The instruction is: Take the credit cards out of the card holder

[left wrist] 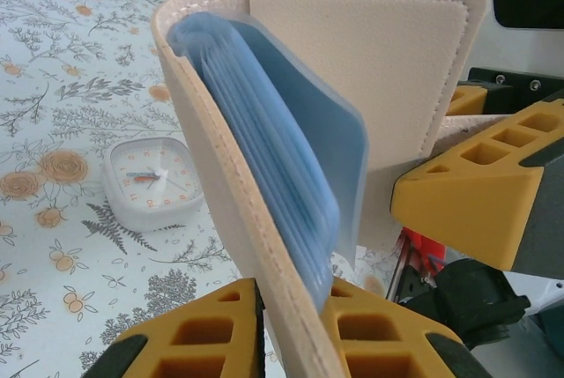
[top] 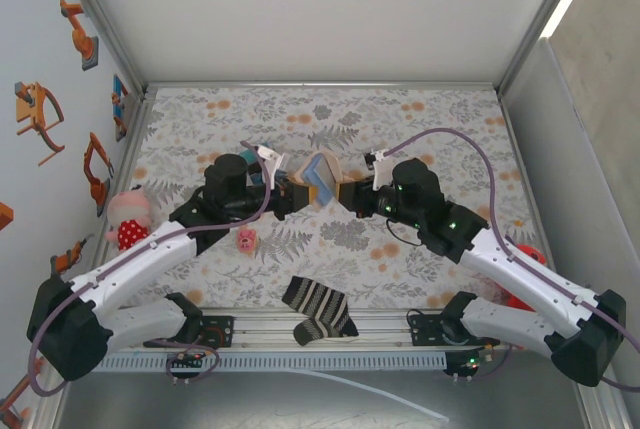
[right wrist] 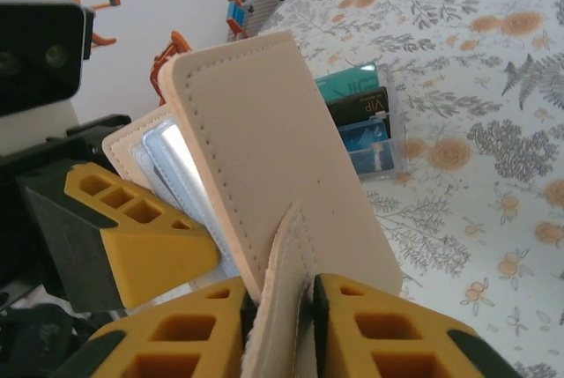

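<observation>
left end effector (left wrist: 291,329) pinches one tan cover of the card holder (left wrist: 370,61). right end effector (right wrist: 280,325) clamps the other cover, holding it spread above the table (top: 420,129).

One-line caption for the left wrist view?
Left end effector pinches one cover of the open tan bifold card holder; right end effector holds the other.

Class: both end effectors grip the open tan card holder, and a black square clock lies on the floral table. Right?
No. The clock is white, not black; the left wrist view shows it. The left end effector and right end effector do both grip the open tan card holder.
</observation>
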### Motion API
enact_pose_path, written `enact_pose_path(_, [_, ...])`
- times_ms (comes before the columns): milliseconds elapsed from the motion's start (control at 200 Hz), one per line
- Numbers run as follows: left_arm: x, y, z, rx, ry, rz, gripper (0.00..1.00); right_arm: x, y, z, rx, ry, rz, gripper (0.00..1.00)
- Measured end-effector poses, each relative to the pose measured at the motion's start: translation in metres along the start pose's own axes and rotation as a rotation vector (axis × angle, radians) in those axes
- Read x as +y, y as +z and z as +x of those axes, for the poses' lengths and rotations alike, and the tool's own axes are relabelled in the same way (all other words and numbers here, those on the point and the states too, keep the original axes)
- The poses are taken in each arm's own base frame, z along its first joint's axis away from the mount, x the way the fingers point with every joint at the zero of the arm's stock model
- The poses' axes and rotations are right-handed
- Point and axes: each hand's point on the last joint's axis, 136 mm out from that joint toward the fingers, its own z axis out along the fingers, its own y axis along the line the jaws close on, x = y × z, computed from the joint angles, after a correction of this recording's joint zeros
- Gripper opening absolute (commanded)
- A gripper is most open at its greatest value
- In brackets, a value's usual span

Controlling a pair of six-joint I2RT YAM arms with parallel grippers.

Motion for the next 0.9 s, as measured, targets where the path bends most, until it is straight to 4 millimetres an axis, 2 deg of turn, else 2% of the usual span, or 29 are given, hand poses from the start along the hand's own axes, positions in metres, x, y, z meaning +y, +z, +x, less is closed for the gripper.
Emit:
enact_pose_path(80, [-0.002,-0.002,-0.002,-0.003,0.002,0.001,0.01,0.000,0.002,0.002,0.007,-0.019,-0.003,0.44])
enact_pose_path(341, [-0.009,-0.007,-0.009,0.014,-0.010,0.000,0.00,-0.006,0.012,0.016,0.071,-0.091,0.010,0.62])
enact_pose_path(511, [-0.018,-0.010,-0.014,0.029,-0.013,0.017,0.00,-0.003,0.013,0.021,0.094,-0.132,-0.014,0.68])
enact_pose_path(896, [-0.021,-0.012,-0.005,0.083,-0.041,0.032,0.00,0.005,0.013,0.025,0.113,-0.172,-0.067,0.74])
